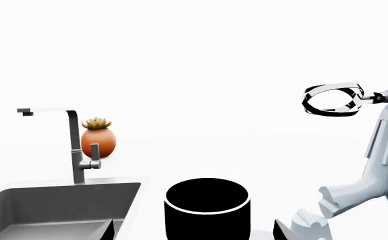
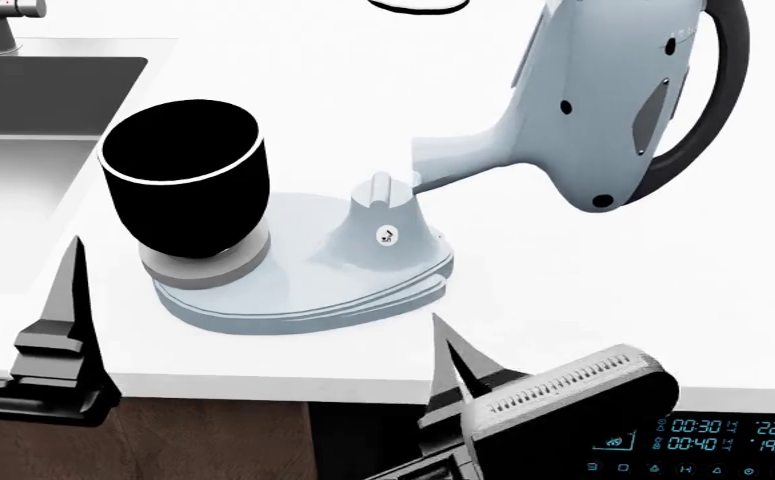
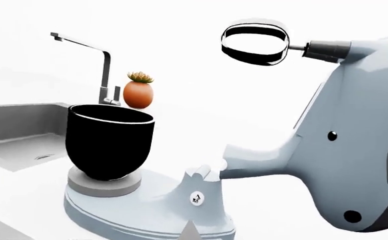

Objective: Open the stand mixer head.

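The stand mixer head [image 2: 614,90] is pale blue-grey with black dots, a grey oval panel and a dark band. It stands tilted up and back from the neck [image 2: 387,215], with its wire whisk [image 3: 255,42] raised clear of the black bowl [image 2: 187,180]. The bowl sits on the flat base [image 2: 307,285]. My left gripper [image 1: 194,236] is open and empty, its tips wide apart in front of the bowl, at the counter's front edge. My right gripper [image 2: 443,335] is shut and empty, pointing at the base's front from just off the counter edge, touching nothing.
A grey sink [image 2: 27,90] lies left of the mixer with a tall faucet [image 1: 73,145]. An orange pot with a succulent [image 1: 98,137] stands behind it. An oven display [image 2: 707,440] shows below the counter edge at right.
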Controlling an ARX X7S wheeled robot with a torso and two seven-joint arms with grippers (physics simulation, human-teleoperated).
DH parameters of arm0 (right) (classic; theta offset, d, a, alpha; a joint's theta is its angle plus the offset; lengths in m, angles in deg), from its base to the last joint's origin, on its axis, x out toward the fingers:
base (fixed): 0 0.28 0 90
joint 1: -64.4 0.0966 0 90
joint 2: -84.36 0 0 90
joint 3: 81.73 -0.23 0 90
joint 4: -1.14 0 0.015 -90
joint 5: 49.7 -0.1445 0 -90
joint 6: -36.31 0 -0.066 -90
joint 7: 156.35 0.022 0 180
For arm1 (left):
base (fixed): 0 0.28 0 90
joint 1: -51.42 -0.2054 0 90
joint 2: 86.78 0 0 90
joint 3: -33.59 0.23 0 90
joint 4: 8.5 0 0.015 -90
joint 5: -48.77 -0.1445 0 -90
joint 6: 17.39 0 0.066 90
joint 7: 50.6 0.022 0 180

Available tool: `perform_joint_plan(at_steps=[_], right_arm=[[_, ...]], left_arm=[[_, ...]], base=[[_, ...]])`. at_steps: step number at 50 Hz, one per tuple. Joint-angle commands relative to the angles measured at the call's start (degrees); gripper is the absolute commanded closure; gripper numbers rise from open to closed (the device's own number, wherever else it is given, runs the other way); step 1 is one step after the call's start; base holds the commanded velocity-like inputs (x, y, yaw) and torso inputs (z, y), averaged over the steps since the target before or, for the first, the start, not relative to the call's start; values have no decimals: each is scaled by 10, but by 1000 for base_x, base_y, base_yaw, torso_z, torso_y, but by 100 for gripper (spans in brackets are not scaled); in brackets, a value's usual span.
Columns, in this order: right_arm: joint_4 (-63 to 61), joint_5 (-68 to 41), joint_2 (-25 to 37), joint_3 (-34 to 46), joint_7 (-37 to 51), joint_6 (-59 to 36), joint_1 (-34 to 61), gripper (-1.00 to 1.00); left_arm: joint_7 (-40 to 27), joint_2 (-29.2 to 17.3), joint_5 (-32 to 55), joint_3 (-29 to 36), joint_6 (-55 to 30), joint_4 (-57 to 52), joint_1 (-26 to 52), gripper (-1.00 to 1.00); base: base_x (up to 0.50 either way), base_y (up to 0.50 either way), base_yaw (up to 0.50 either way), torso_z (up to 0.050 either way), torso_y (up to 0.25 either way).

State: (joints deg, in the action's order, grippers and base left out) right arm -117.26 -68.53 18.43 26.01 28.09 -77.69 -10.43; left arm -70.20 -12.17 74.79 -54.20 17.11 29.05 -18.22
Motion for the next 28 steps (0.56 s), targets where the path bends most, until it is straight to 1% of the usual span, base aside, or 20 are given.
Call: perform_joint_plan(at_steps=[1,3,6,7,8,10,15,21,28], right_arm=[[-82,41,25,19,22,9,-50,100],[-92,37,27,13,25,5,-51,100],[-91,34,27,6,30,3,-50,100],[-94,31,19,-6,40,17,-55,100],[-100,32,27,1,36,1,-53,100],[-99,43,28,7,39,-1,-52,100],[-92,48,21,-5,60,-6,-49,100],[-85,50,23,-11,63,-8,-44,100],[-90,50,27,-4,55,3,-46,100]], left_arm=[[-9,-8,9,2,-11,-27,-27,-100],[-13,-6,13,2,-19,-30,-20,-100],[-11,-5,6,18,-7,-16,-22,-100],[-10,-5,3,25,-2,-10,-21,-100],[-6,-4,2,32,4,-1,-20,-100],[-3,-4,-2,41,12,11,-19,-100],[0,0,-2,56,16,19,-5,-100],[3,3,1,73,16,18,3,-100],[-11,-10,7,50,7,-11,-23,-100]], base=[[0,0,0,0,0],[0,0,0,0,0],[0,0,0,0,0],[0,0,0,0,0],[0,0,0,0,0],[0,0,0,0,0],[0,0,0,0,0],[0,0,0,0,0],[0,0,0,0,0]])
